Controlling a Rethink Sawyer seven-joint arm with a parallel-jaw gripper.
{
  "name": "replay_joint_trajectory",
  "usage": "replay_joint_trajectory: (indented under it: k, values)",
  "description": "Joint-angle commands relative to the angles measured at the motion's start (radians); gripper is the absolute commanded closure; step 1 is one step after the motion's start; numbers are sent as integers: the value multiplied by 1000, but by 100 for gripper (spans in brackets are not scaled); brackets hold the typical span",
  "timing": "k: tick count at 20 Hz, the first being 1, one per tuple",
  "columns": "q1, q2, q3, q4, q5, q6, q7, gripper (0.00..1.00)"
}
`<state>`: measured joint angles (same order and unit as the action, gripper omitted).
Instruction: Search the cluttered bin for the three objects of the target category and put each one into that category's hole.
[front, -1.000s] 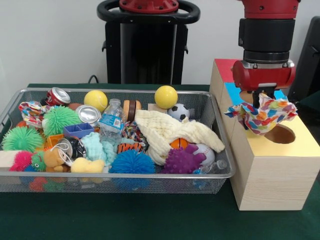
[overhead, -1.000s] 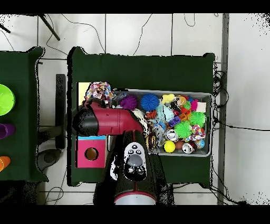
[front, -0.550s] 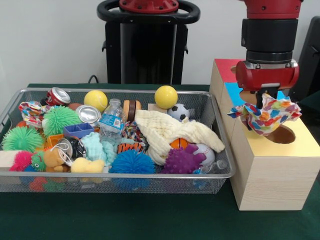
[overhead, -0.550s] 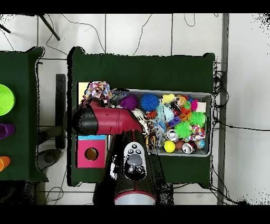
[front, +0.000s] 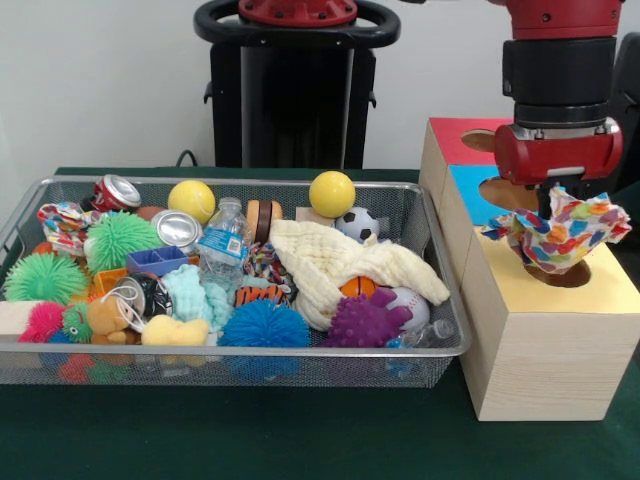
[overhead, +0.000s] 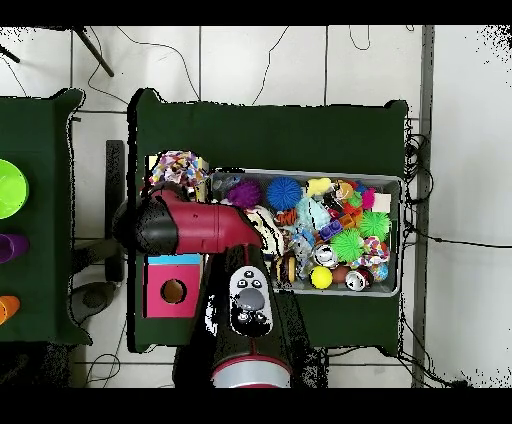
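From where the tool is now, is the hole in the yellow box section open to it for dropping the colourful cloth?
Probably yes. The tool holds the colourful cloth right above the hole in the yellow section; nothing lies between, though the cloth spreads wider than the opening and may catch its rim.

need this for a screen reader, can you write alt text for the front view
A red robot gripper holds a multicoloured patterned cloth over the hole in the yellow top of a wooden box, beside a wire mesh bin crammed with balls, spiky toys, cans and a cream cloth.
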<state>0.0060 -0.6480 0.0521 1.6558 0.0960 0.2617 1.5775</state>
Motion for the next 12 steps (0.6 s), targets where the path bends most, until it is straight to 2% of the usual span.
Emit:
replay_joint_trajectory:
  k: [1,12]
  values:
    - [-24,43,129,95,49,-79,232,100]
    - [-6,58,110,117,61,-126,244,100]
